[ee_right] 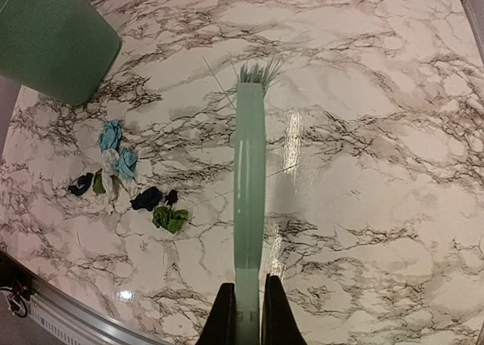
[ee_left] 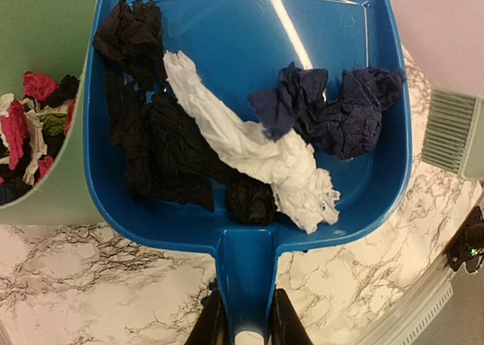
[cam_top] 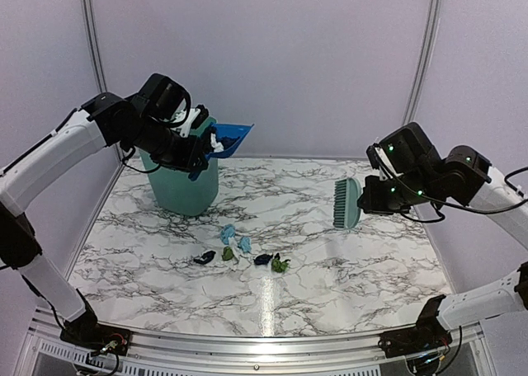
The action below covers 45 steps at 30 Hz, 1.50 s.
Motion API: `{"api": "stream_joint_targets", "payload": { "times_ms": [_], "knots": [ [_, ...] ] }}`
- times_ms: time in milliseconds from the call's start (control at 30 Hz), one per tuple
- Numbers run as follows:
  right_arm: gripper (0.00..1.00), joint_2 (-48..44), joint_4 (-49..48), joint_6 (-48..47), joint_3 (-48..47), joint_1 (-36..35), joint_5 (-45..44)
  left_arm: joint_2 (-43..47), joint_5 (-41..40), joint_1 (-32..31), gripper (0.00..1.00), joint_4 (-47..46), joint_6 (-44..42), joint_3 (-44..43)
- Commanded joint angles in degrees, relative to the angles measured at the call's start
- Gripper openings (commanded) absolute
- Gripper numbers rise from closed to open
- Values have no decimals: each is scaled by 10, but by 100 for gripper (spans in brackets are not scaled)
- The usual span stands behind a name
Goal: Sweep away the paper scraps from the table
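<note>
A: Left arm [cam_top: 49,157] pose?

B: Raised, elbow bent, forearm coming in from 9 o'c. Left gripper [cam_top: 196,143] sits at the rim of the green bin [cam_top: 177,190], jaws pinching the handle of the blue dustpan [cam_top: 233,135]. In the top view the pan mouth points approx 3 o'c. In the wrist cam the handle's at 6 and the mouth at 12. Black, white and navy wads [ee_left: 249,152] lie inside.

A: Right side?

B: Right arm [cam_top: 495,190] is up too, wrist at approx 3 o'c of the table [cam_top: 355,277]. Right gripper [cam_top: 369,196] has its jaws clamped on the handle of the mint brush [cam_top: 347,203]. In the top view the bristles face 9 o'c. In the wrist cam its long axis runs 6–12, bristle end at 12. It looks lifted off the marble.

A: Paper scraps?

B: The paper scraps [cam_top: 239,251] lie loose mid-table, a small cluster stretched roughly 9–3 o'c. Light-blue ones sit at its 11–12 edge, dark and green ones along the lower edge. The bin's at approx 10 o'c of them and the brush at approx 2 o'c, both well apart.
</note>
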<state>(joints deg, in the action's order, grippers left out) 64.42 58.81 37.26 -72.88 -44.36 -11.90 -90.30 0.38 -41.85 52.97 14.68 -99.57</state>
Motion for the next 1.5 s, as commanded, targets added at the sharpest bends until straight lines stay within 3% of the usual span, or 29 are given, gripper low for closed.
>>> {"api": "stream_joint_targets", "payload": {
  "times_ms": [0,433,733,1100,1300,1467],
  "knots": [
    [0,13,-28,-11,-14,4,6,-36,43,51,0,18,-11,-53],
    [0,21,-33,-21,-6,4,15,-119,118,149,0,2,61,-189],
    [0,9,-33,-16,6,4,15,-122,201,190,0,-45,149,-195],
    [0,8,-35,-16,2,4,22,-81,290,228,0,-200,307,-119],
    [0,4,-34,-16,4,4,22,-40,325,249,0,-353,437,-17],
    [0,1,-36,-17,5,4,23,-36,329,253,0,-384,470,-3]
  ]
}}
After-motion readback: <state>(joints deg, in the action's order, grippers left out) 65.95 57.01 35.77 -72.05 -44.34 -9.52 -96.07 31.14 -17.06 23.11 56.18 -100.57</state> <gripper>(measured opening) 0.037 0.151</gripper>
